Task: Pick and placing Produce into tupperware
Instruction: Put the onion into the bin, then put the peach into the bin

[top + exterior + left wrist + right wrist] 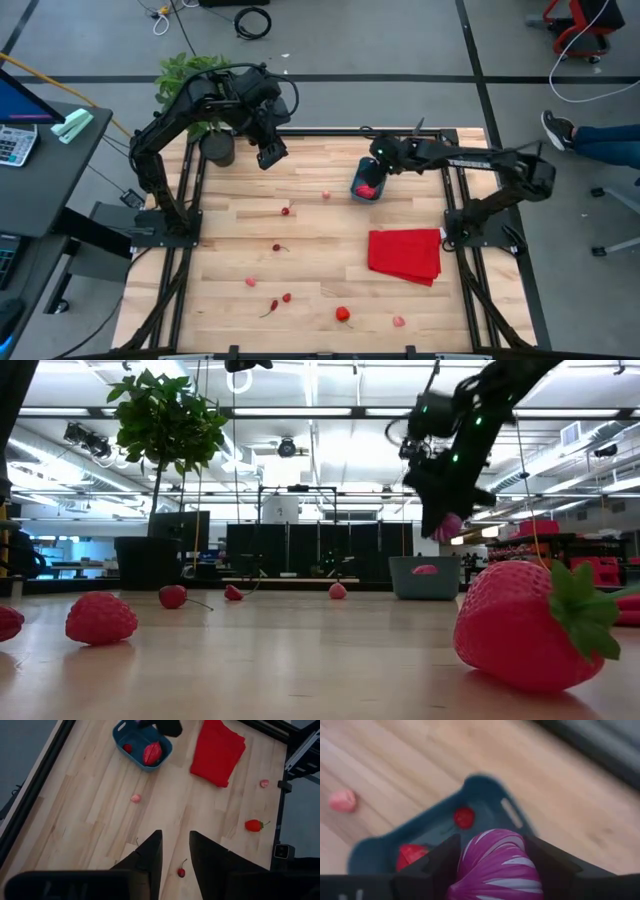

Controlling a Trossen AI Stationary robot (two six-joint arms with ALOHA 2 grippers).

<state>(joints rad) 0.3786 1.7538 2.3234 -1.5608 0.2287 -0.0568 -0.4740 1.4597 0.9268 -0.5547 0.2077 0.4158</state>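
The right tool [381,160] hangs just above the blue tub [367,183], near the far side of the desk [310,250]. Its two fingers [438,862] are closed around a purple fruit with white stripes [495,862], which sits right over the open tub. Inside the tub lie two red pieces [152,753], one big and one small. In the low view the tool [445,510] shows up high, holding a pinkish thing over the grey-looking tub [424,576]. The left tool [270,152] waits high over the far left part of the desk, close to a plant in a dark pot [216,146]. Its fingers [150,855] stand a little apart with nothing between them. A cherry [181,872] lies on the wood below them. A flat red cloth [405,256] lies on the desk, nearer than the tub and a bit to the right. More small red and pink fruits are spread about the desk: a pink one [325,195] just left of the tub, a cherry [286,211], another one [277,247], a strawberry [343,314] by the near edge and a pale pink one [399,321] beside it. One more by the near left [272,306] may be a chili, but it is too small to be sure.
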